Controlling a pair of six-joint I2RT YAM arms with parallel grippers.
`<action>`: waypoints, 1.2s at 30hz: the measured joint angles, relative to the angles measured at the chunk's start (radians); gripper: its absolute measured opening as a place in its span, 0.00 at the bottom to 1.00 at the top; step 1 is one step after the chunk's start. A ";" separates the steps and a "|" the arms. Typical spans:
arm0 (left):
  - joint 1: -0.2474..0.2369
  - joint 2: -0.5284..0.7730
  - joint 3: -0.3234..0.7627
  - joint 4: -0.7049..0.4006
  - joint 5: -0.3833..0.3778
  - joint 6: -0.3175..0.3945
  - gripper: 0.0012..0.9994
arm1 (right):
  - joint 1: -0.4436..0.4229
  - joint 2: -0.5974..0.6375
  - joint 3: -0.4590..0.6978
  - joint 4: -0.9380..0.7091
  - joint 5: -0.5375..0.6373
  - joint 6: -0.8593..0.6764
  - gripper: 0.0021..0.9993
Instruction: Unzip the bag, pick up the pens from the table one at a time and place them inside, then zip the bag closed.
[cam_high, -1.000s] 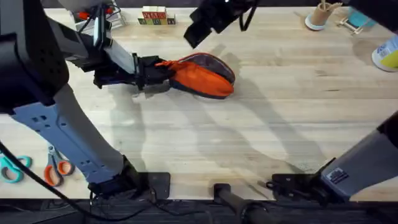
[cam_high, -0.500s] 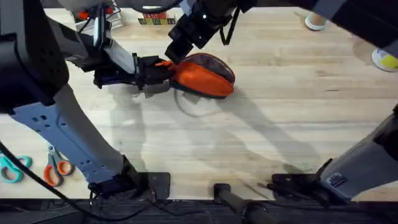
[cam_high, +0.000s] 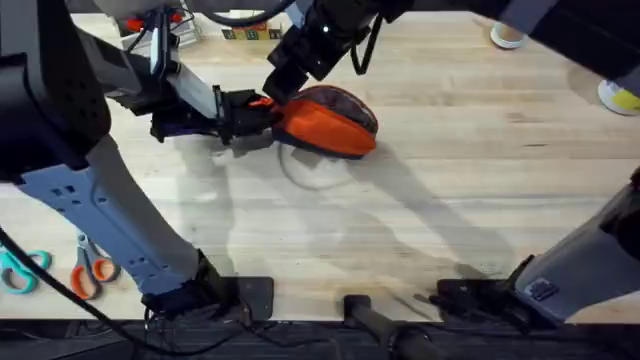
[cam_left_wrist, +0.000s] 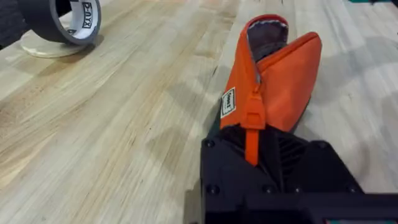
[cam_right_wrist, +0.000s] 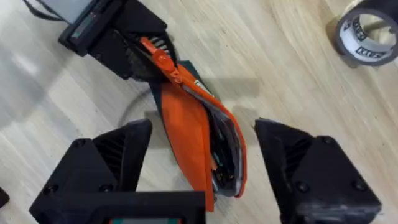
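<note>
Bag (cam_high: 325, 122) on table (cam_high: 420, 220), mid-rear; left pincer (cam_high: 262, 113) at its left end; right pincer (cam_right_wrist: 202, 158) above.

Light: bright, even, from overhead.
Shadows: soft grey arm shadows across the table (cam_high: 420, 230).
Blur: near arm parts loom dark, unfocused.

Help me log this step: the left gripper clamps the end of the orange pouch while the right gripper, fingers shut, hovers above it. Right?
Not quite. In the right wrist view the right gripper has its fingers spread wide open, either side of the bag, not shut. The rest stands: the left gripper clamps the pouch's end.
</note>
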 joint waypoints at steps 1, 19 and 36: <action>0.000 0.000 0.000 0.000 0.000 0.000 0.04 | 0.004 0.000 0.000 0.000 0.000 -0.006 1.00; 0.000 0.000 0.000 0.000 0.000 0.000 0.04 | 0.036 0.029 0.003 0.002 -0.150 -0.199 1.00; 0.000 0.000 0.000 0.000 0.000 0.000 0.04 | 0.022 0.132 0.004 0.130 -0.289 -0.289 1.00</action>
